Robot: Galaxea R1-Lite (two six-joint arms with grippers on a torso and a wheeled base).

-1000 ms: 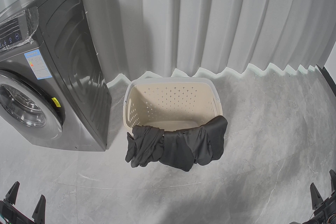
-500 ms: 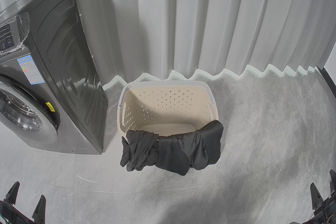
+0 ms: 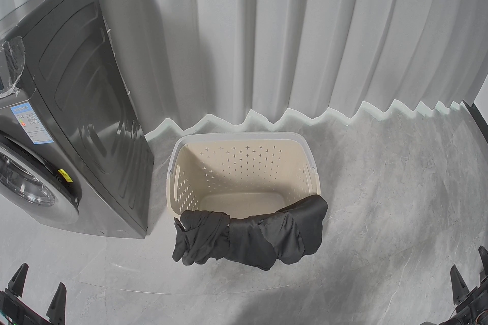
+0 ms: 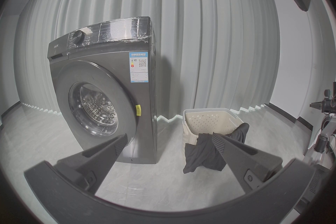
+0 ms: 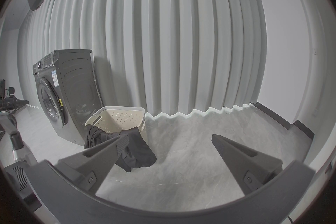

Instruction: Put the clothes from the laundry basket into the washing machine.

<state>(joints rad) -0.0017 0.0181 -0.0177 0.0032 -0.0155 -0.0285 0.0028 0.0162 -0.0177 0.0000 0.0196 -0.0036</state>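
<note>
Clothes (image 3: 254, 239) — one dark garment — are draped over the near rim of the cream laundry basket (image 3: 244, 136), hanging down its outer wall. The basket is stood on the grey floor (image 3: 396, 189), just beside the grey washing machine (image 3: 76, 112) and before a white curtain (image 3: 305, 26). Left hand (image 3: 40, 279) and right hand (image 3: 468, 262) are held low, well apart from the basket — both released, fingers spread, nothing grasped.

Head camera moved, whole view shifted: washer (image 3: 76, 102) slid further off the left edge, basket (image 3: 239, 134) and draped cloth (image 3: 254, 237) lower, slightly larger in frame.
</note>
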